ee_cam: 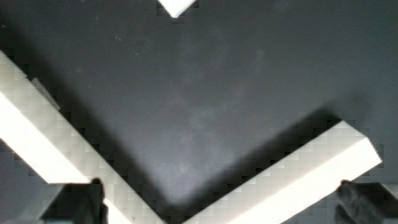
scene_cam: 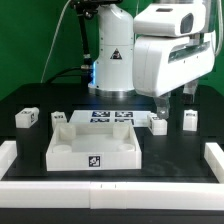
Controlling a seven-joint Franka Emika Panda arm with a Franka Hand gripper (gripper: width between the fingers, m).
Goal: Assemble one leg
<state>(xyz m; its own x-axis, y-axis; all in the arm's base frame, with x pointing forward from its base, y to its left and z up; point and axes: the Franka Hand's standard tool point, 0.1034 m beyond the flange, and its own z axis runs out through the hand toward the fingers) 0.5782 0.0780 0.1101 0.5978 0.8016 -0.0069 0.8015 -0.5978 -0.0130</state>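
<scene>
Four alike white legs stand on the black table: one (scene_cam: pixel 158 126) by the tray's back right corner, one (scene_cam: pixel 190 120) at the exterior view's right, and two (scene_cam: pixel 27 118) (scene_cam: pixel 57 118) at its left. The large white tray-like piece (scene_cam: pixel 95 148) lies in front of the middle. My gripper (scene_cam: pixel 164 104) hangs above the front right corner of the low white walls and does not touch it. In the wrist view my gripper (ee_cam: pixel 217 192) is open and empty, one dark fingertip (ee_cam: pixel 75 200) at each side. No leg shows between them.
The marker board (scene_cam: pixel 112 117) lies behind the tray. Low white walls (scene_cam: pixel 12 152) (scene_cam: pixel 213 155) edge the table in front. In the wrist view two white bars (ee_cam: pixel 54 130) (ee_cam: pixel 302 170) meet in a corner below the fingers; they are the low walls.
</scene>
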